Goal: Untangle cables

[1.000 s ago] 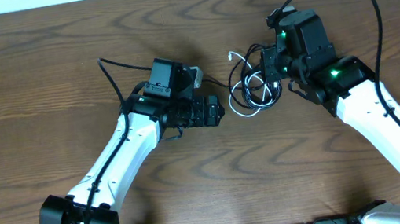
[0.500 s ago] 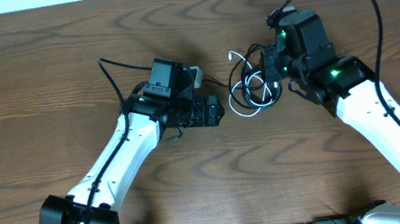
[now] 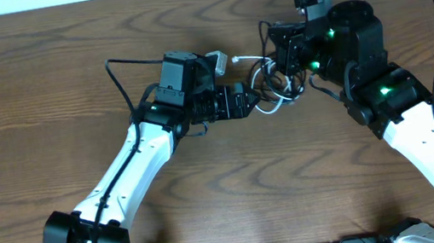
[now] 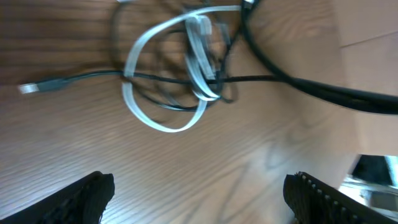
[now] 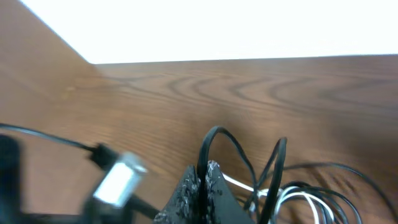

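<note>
Bright, even light on the table (image 3: 24,98), shadows soft. Beyond the table's far edge the right wrist view glares white. Cables (image 4: 198,62) on the table blur in both wrist views.

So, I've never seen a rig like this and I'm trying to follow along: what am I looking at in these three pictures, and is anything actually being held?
This is a robot with two white arms, a left arm and a right arm, working at a wooden table. The wide picture looks straight down from above. The other two come from a camera on each wrist, looking out past that arm's own fingers.

Between the arms is a tangle of two thin cords, a white cable and a black cable, looped through each other. The left gripper is open. Its fingers stand wide apart over the tangle and hold nothing. The right gripper is shut, and a loop of the black cable rises from between its fingertips, so it seems to be pinching that cable.
</note>
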Available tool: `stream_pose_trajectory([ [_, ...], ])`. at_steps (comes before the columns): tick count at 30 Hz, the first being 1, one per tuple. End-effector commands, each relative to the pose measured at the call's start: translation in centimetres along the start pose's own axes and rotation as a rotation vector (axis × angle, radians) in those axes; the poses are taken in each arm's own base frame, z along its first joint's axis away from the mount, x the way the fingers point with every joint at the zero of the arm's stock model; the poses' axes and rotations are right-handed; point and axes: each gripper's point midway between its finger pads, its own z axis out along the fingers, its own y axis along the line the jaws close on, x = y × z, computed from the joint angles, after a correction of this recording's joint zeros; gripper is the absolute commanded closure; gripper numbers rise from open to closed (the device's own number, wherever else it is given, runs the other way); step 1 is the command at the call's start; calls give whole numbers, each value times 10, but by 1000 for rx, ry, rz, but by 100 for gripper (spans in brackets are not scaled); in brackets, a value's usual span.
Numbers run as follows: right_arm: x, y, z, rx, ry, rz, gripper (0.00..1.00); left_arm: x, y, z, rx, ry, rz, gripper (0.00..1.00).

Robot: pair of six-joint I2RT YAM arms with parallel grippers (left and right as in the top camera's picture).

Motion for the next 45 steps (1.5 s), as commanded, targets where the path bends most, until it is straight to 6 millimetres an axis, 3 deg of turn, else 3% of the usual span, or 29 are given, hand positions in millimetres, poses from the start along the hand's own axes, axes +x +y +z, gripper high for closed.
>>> stream_pose_trajectory([
  [1, -15, 26, -8, -113, -31, 26, 99, 0, -21, -1, 114, 14, -2, 7],
  [8, -14, 14, -7, -53, -30, 35, 99, -28, -57, -9, 280, -89, 141, 8],
  [11, -8, -13, -8, 88, -24, 79, 99, -32, -56, -11, 281, -104, 148, 29],
  [12, -7, -16, -8, 95, -23, 102, 99, -33, -56, -11, 279, -107, 148, 31],
  [15, -11, 0, -8, -2, -21, 121, 99, -34, -52, -6, 230, -131, 229, 22],
  [18, -14, 8, -8, -43, -22, 161, 99, -26, -55, -3, 229, -107, 260, 19],
  [20, -17, 2, -9, -35, -31, 232, 99, -23, -51, -2, 217, -95, 244, 20],
  [22, -18, -2, -11, -41, -24, 323, 99, -23, -51, -2, 214, -95, 243, 30],
  [25, -18, -6, -14, -66, -1, 486, 99, -33, -32, 0, 98, -142, 227, 30],
  [28, -10, 8, -15, -135, 64, 521, 99, -46, -17, 0, 1, -198, 245, 20],
  [32, -5, 6, -15, -122, 86, 586, 99, -44, -36, 6, 34, -208, 331, 21],
  [35, -2, 4, -14, -108, 91, 589, 99, -31, -56, 16, 69, -181, 369, 23],
  [39, -3, 2, -14, -100, 86, 589, 99, -20, -67, 22, 88, -155, 387, 30],
  [42, 7, -3, -14, -65, 115, 606, 99, -24, -61, 22, 51, -174, 383, 37],
  [45, 13, -9, -14, -31, 127, 605, 99, -25, -61, 22, 47, -175, 382, 70],
])
